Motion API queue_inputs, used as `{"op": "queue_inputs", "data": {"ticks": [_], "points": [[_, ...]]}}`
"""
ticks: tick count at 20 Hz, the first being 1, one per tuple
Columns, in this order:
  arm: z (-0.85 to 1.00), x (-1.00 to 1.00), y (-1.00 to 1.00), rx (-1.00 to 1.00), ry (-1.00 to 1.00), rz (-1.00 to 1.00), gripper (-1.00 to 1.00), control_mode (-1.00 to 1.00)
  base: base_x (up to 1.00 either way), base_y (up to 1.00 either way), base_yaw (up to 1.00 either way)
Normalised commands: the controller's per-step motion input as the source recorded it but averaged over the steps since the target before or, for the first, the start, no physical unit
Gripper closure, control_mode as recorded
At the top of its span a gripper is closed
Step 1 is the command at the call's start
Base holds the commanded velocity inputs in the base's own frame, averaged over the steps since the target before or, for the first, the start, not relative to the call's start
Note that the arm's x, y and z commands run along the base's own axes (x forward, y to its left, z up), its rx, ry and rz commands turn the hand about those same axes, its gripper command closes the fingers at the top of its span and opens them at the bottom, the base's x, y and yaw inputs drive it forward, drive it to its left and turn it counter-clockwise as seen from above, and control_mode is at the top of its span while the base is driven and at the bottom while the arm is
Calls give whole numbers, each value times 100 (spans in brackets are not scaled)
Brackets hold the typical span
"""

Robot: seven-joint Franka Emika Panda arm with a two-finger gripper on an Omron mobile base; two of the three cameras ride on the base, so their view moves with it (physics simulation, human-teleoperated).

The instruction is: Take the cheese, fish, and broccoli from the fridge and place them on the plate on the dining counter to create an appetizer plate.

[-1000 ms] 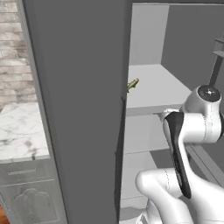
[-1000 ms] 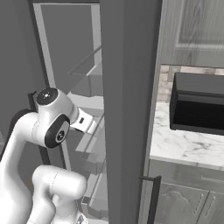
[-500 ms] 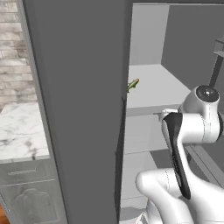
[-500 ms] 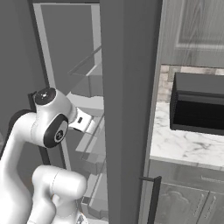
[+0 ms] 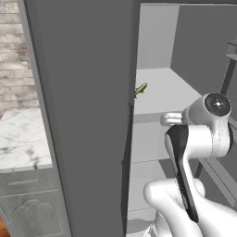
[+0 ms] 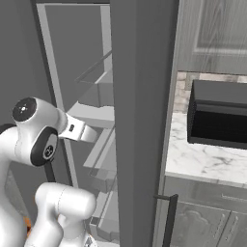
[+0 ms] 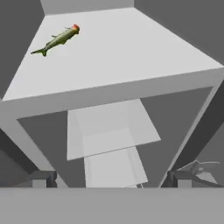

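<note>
A black microwave (image 6: 219, 120) sits at the right of the right base view on a white marble worktop (image 6: 202, 161), grey cabinet doors (image 6: 202, 219) below. A brick wall (image 5: 16, 69) fills the left base view's upper left.

Thin little fish (image 7: 59, 39), green with an orange-red head; lying flat on a pale white-grey shelf inside the fridge (image 5: 83, 115), far back near the left wall; head pointing to the far right, tail toward the near left in the hand view; peeking out past the edge of the dark-grey fridge side in the left base view; fridge tall and dark grey outside, pale inside, standing open.
</note>
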Motion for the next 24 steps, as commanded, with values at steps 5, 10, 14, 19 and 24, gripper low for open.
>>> {"op": "queue_inputs", "data": {"ticks": [5,10,14,19,24], "points": [[14,0,6,17,-9,0,-100,-100,0,0,0],[30,6,0,16,0,0,-100,-100,0,0,0],[38,3,5,2,3,0,-100,-100,0,0,0],[37,1,2,0,13,0,-100,-100,0,0,0],[7,23,0,3,7,0,-100,-100,0,0,0]]}}
